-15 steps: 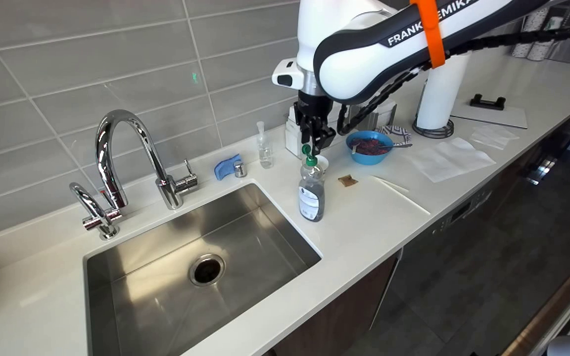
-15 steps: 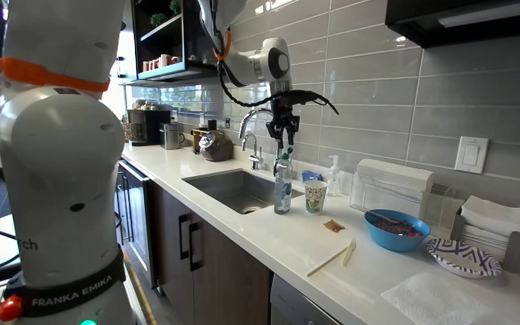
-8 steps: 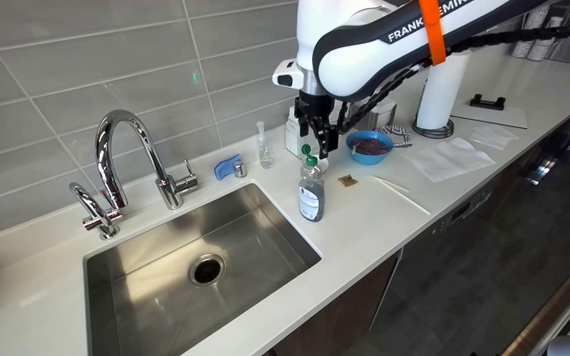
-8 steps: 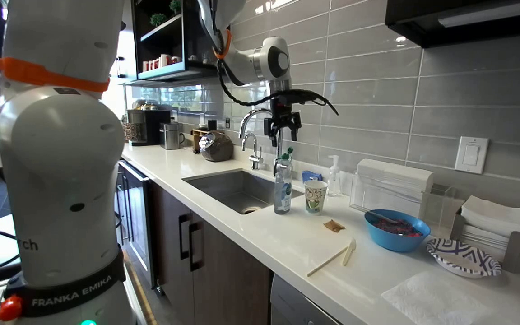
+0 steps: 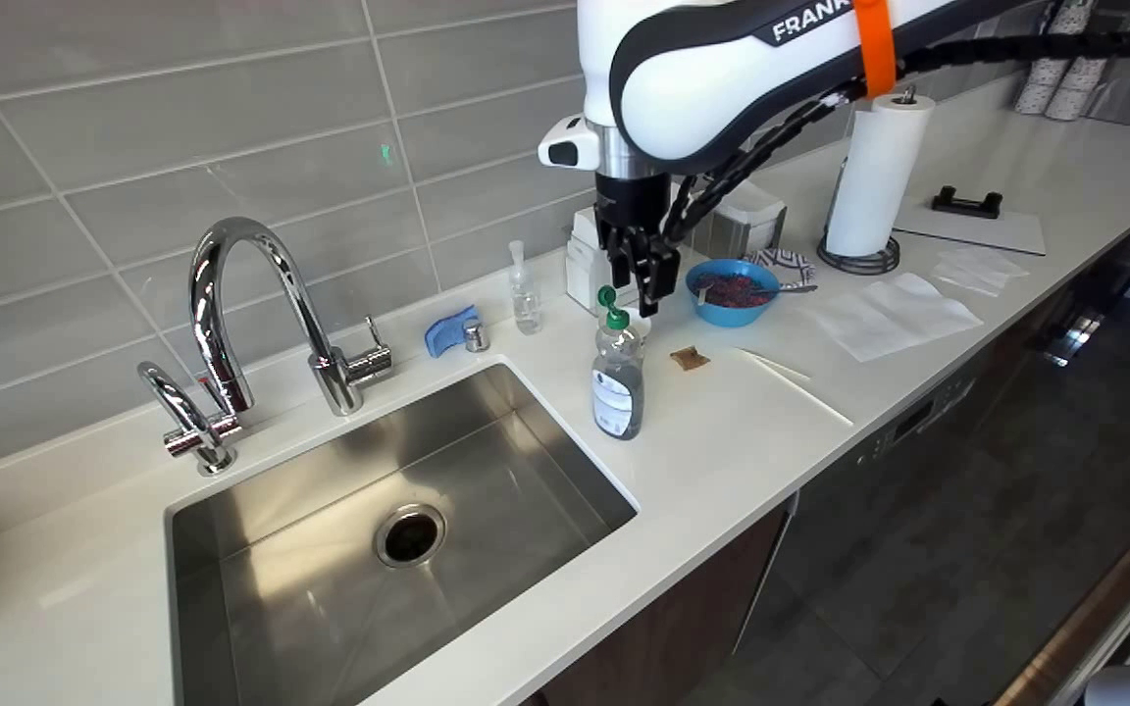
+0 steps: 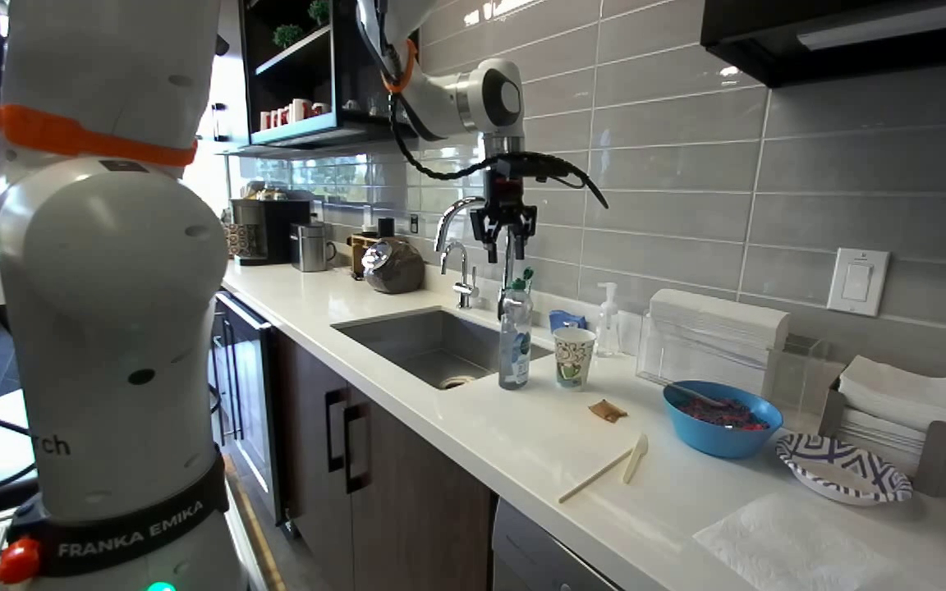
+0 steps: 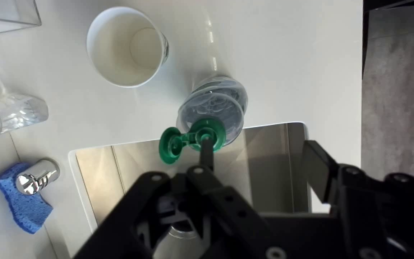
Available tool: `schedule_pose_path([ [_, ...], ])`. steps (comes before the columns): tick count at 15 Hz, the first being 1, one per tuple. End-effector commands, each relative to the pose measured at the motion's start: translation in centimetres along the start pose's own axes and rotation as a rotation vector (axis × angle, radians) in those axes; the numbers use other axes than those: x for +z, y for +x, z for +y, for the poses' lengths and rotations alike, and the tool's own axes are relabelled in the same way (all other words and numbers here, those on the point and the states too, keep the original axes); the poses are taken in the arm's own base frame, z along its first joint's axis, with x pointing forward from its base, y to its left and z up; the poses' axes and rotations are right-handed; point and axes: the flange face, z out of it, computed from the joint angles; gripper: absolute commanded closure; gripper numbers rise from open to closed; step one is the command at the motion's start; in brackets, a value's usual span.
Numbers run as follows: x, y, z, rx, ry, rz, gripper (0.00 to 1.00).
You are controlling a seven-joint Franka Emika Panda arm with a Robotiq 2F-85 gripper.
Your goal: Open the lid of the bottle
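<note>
Green lid (image 7: pixel 192 138), flip-top up, on the upright bottle (image 5: pixel 617 392), near the edge of the counter (image 5: pixel 712 461) by the sink (image 5: pixel 320 608); I note gripper (image 6: pixel 506 253) above, fingers (image 7: pixel 318 172) spread apart.

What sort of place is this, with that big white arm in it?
It looks like a kitchen, though home or office I can't tell: there's a rectangular stainless-steel sink set in a white counter, a tall curved chrome faucet beside it, and a white paper-towel roll on a black wire stand.
</note>
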Motion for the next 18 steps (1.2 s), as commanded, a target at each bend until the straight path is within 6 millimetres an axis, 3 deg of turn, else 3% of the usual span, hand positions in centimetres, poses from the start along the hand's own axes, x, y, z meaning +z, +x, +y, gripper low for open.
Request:
schedule_pose_path([
  [1, 0.9, -0.1, 0.7, 0.059, 0.009, 0.020, 0.65],
  [6, 1.8, 0.1, 1.8, 0.135, -0.034, 0.066, 1.00],
  [18, 2.8, 0.0, 3.4, 0.308, -0.159, 0.104, 1.00],
])
